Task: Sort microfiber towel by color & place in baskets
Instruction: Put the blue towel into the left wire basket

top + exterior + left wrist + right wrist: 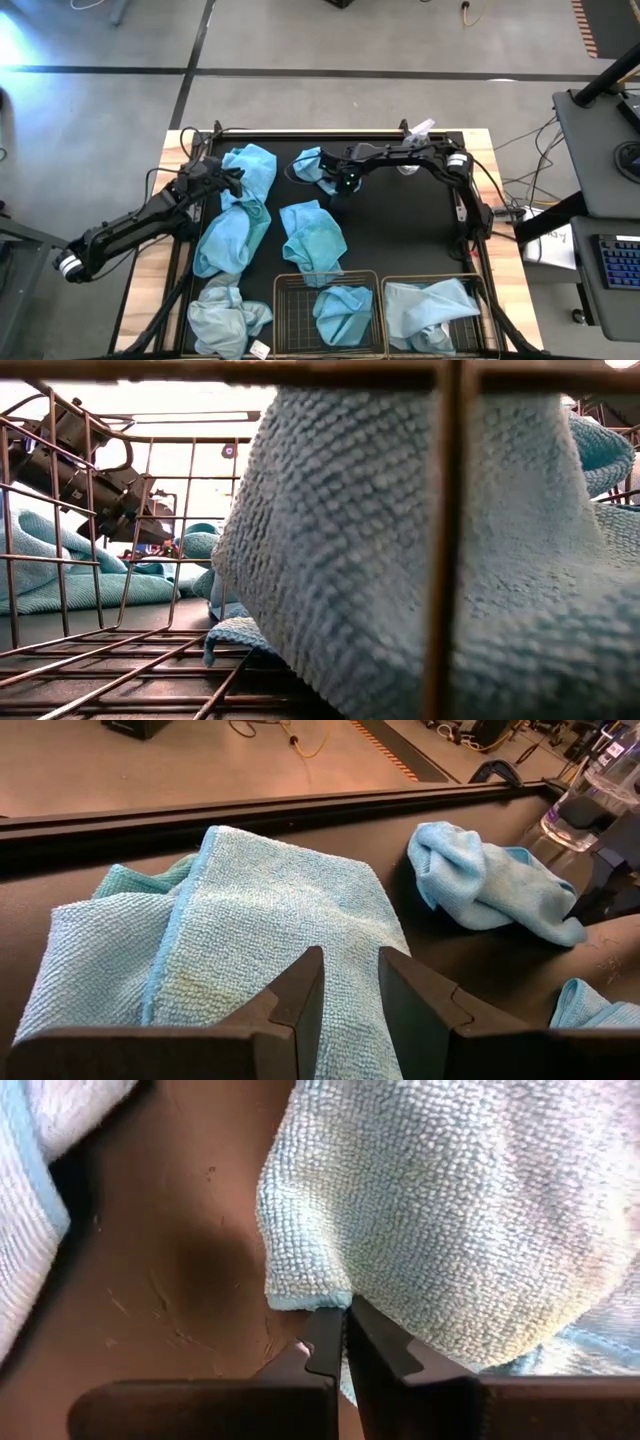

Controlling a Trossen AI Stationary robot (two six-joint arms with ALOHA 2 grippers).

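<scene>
Several microfiber towels lie on the black mat. My left gripper is open, and its fingers stand just over a turquoise towel at the far left. My right gripper is shut on a light blue towel at the far middle. Another turquoise towel lies mid-table. A pale grey-blue one lies at the near left. The left basket holds a turquoise towel. The right basket holds a pale one. My right gripper pinches the light blue towel at its hemmed edge, close to a corner, between the two fingertips. It comes from the table's right side, slanting down. The towel lies bunched on the mat; one layer or several, I cannot tell.
A clear spray bottle stands at the far edge, right behind my right gripper. The turquoise towel under my left gripper joins a long one running toward the near edge. Bare mat shows between the right arm and the baskets.
</scene>
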